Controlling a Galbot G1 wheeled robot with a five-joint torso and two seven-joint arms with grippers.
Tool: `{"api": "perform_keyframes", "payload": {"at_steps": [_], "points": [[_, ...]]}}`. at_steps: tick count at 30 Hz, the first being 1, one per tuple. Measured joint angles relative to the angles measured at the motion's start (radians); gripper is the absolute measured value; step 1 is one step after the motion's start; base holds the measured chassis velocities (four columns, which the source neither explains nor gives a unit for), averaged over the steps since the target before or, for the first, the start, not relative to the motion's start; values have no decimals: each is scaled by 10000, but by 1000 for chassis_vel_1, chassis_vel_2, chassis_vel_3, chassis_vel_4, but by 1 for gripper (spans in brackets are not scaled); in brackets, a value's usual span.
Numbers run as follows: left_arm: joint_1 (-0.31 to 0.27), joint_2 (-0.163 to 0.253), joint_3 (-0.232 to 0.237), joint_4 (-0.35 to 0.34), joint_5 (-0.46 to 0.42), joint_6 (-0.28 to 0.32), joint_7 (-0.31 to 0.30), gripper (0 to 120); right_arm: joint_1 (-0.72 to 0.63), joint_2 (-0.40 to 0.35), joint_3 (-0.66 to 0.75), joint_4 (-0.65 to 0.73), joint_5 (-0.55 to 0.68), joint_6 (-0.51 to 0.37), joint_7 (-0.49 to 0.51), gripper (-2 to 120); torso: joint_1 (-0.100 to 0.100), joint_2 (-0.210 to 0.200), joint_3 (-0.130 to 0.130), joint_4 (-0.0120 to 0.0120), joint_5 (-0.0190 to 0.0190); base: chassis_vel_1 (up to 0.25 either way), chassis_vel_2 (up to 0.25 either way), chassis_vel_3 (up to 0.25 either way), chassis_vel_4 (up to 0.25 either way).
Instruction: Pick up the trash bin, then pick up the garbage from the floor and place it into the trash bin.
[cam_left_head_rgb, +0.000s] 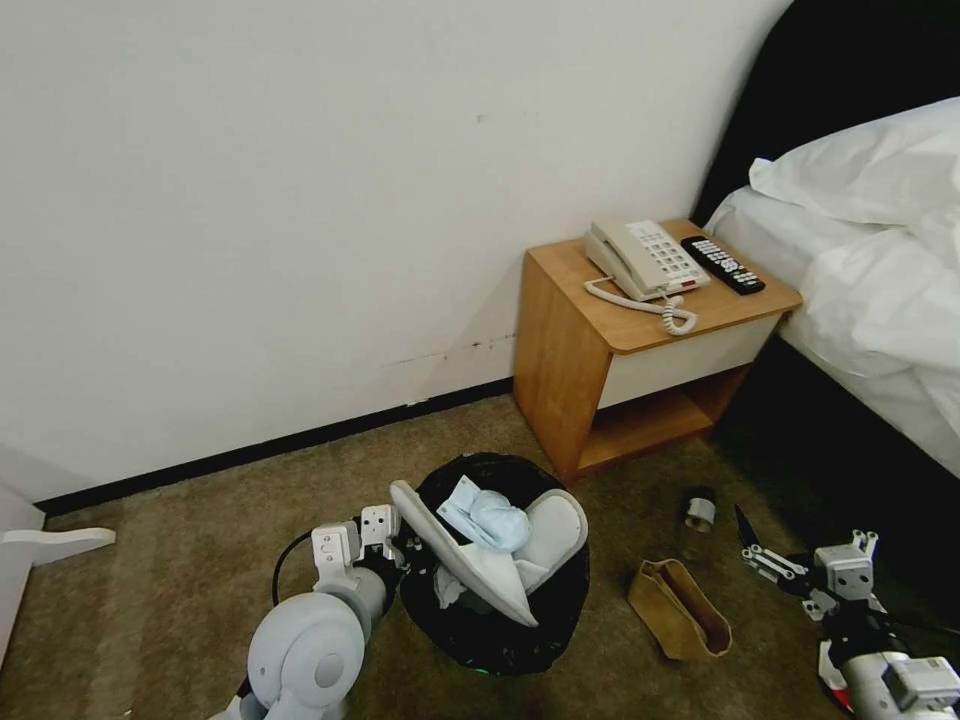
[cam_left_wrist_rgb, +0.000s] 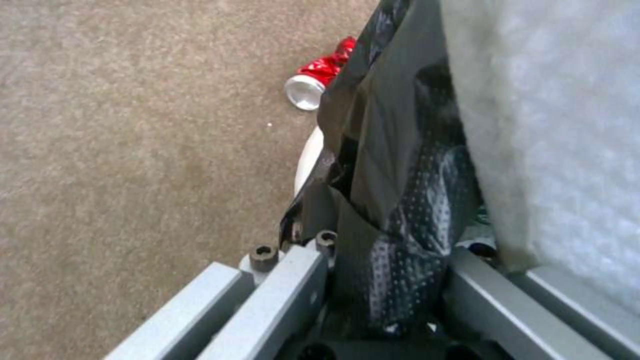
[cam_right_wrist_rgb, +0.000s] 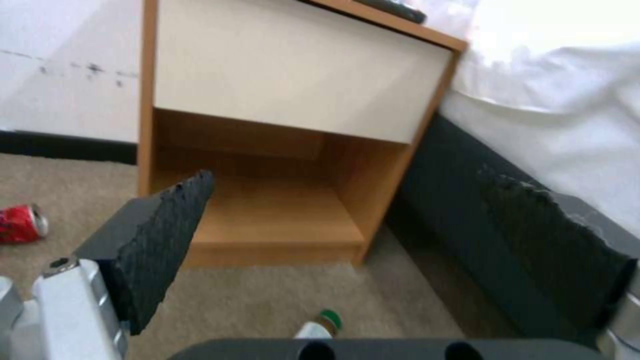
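Two white slippers (cam_left_head_rgb: 480, 565) stick up out of the trash bin (cam_left_head_rgb: 520, 630), with a light-blue face mask (cam_left_head_rgb: 497, 520) lying across them, and the bin sits low in the head view on the brown carpet (cam_left_head_rgb: 200, 560), just in front of the wooden nightstand (cam_left_head_rgb: 600, 370). The left gripper (cam_left_head_rgb: 400, 550) is clamped on the bin's rim; the left wrist view shows its grey fingers (cam_left_wrist_rgb: 280, 295) on either side of the folded black garbage bag (cam_left_wrist_rgb: 393, 175), one outside the wall and one inside against a slipper. A red can (cam_left_wrist_rgb: 320, 75) lies on its side on the carpet beyond the bin. To the bin's right, a brown paper bag (cam_left_head_rgb: 680, 610) lies open on the floor, and a clear plastic bottle (cam_left_head_rgb: 700, 512) stands near the nightstand's foot. The right gripper (cam_left_head_rgb: 760, 550) hangs above the carpet to the right of the paper bag, its black pads (cam_right_wrist_rgb: 160, 240) spread wide and holding nothing. A telephone (cam_left_head_rgb: 645, 262) and a remote (cam_left_head_rgb: 722, 264) rest on the nightstand, beside the bed (cam_left_head_rgb: 870, 270).
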Motion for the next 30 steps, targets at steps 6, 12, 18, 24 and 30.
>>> {"api": "perform_keyframes", "payload": {"at_steps": [6,12,18,24,30], "points": [[81,20,-48,-6,6,-53,34,0,26,-52,-12,-109,25,-4,2,100,0,0,0,-1,0,-80,-76,-63,-93],[128,85,-71,-63,21,-108,40,0,78,-5,-37,-121,0,7,-2,100,0,0,0,-5,0,-99,-86,-87,-81],[129,102,-77,-81,18,-131,28,0,83,-22,-49,-194,9,15,12,100,0,0,0,-1,0,-40,-38,-48,-38],[191,4,-72,-61,114,-141,3,0,186,-442,-76,-607,114,-139,165,100,0,0,0,-1,0,0,0,0,0],[207,-54,-108,-40,192,-162,-25,0,369,-1314,-140,-1181,135,-501,524,100,0,0,0,0,1,0,0,0,0]]}}
